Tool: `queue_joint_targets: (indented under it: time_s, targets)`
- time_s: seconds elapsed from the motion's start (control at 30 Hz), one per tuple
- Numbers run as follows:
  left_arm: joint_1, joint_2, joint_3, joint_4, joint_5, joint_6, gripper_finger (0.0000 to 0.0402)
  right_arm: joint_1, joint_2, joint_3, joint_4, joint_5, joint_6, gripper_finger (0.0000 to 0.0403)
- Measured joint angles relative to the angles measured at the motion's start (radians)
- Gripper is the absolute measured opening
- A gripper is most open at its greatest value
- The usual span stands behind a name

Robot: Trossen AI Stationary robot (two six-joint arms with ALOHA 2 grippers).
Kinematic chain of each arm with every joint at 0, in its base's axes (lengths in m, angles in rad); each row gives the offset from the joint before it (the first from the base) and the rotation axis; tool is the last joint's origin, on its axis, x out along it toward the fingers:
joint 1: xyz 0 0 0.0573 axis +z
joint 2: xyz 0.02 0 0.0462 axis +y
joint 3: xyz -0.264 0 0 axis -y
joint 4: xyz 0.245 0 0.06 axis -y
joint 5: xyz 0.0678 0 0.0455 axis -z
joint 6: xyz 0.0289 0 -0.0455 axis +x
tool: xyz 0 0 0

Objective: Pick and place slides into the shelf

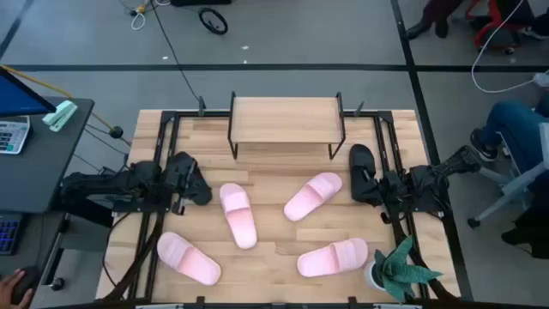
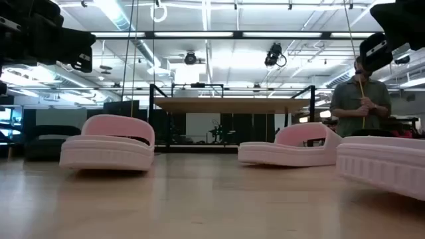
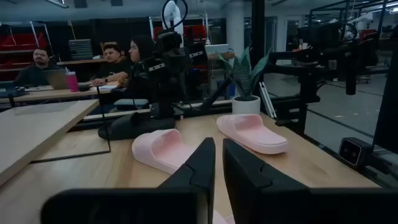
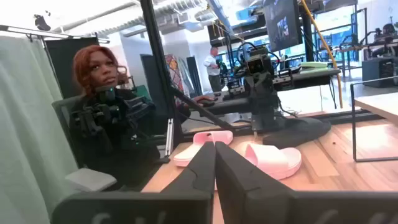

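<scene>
The shelf (image 1: 283, 120) stands at the table's far middle, its light top board on thin black legs; it shows again as the shelf (image 2: 232, 105). Four pink slides lie soles down: one (image 1: 238, 215), one (image 1: 313, 196), one (image 1: 189, 257), one (image 1: 333, 257). A black slide (image 1: 182, 165) lies under my left arm, seen also as the dark slide (image 4: 305, 130). The other black slide (image 1: 360, 158) lies by my right arm, also the black slide (image 3: 134, 126). My left gripper (image 1: 202, 190) (image 3: 217, 163) and right gripper (image 1: 360, 185) (image 4: 214, 155) hover shut above the table, facing each other.
A potted plant (image 1: 395, 270) stands at the near right corner, the same plant (image 3: 245, 81). Black frame rails (image 1: 163, 146) run along both sides of the table. People sit and stand beyond the table. Bare wood lies between shelf and pink slides.
</scene>
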Motion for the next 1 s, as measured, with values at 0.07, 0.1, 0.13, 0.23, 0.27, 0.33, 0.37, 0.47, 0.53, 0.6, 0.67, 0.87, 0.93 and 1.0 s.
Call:
queue_joint_targets:
  time_s: [0.07, 0.1, 0.13, 0.23, 0.27, 0.33, 0.37, 0.47, 0.53, 0.6, 0.67, 0.87, 0.93, 1.0]
  targets:
    - [0.000, 0.000, 0.000, 0.000, 0.000, 0.000, 0.0035, 0.000, 0.000, 0.000, 0.000, 0.000, 0.000, 0.0018]
    - [0.000, 0.000, 0.000, 0.000, 0.000, 0.000, 0.0034, 0.000, 0.000, 0.000, 0.000, 0.000, 0.000, 0.0018]
    - [0.000, 0.000, 0.000, 0.000, 0.000, 0.000, 0.0032, 0.000, 0.000, 0.000, 0.000, 0.000, 0.000, 0.0018]
    - [0.000, 0.000, 0.000, 0.000, 0.000, 0.000, 0.0028, 0.000, 0.000, 0.000, 0.000, 0.000, 0.000, 0.0018]
    - [0.000, 0.000, 0.000, 0.000, 0.000, 0.000, 0.0026, 0.000, 0.000, 0.000, 0.000, 0.000, 0.000, 0.0018]
    - [0.000, 0.000, 0.000, 0.000, 0.000, 0.000, 0.0025, 0.000, 0.000, 0.000, 0.000, 0.000, 0.000, 0.0018]
    - [0.000, 0.000, 0.000, 0.000, 0.000, 0.000, 0.0025, 0.000, 0.000, 0.000, 0.000, 0.000, 0.000, 0.0018]
    - [0.000, 0.000, 0.000, 0.000, 0.000, 0.000, 0.0029, 0.000, 0.000, 0.000, 0.000, 0.000, 0.000, 0.0018]
    - [0.000, 0.000, 0.000, 0.000, 0.000, 0.000, 0.0032, 0.000, 0.000, 0.000, 0.000, 0.000, 0.000, 0.0018]
    - [0.000, 0.000, 0.000, 0.000, 0.000, 0.000, 0.0036, 0.000, 0.000, 0.000, 0.000, 0.000, 0.000, 0.0018]
    - [0.000, 0.000, 0.000, 0.000, 0.000, 0.000, 0.0038, 0.000, 0.000, 0.000, 0.000, 0.000, 0.000, 0.0018]
    - [0.000, 0.000, 0.000, 0.000, 0.000, 0.000, 0.0035, 0.000, 0.000, 0.000, 0.000, 0.000, 0.000, 0.0018]
    - [0.000, 0.000, 0.000, 0.000, 0.000, 0.000, 0.0032, 0.000, 0.000, 0.000, 0.000, 0.000, 0.000, 0.0018]
    - [0.000, 0.000, 0.000, 0.000, 0.000, 0.000, 0.0029, 0.000, 0.000, 0.000, 0.000, 0.000, 0.000, 0.0018]
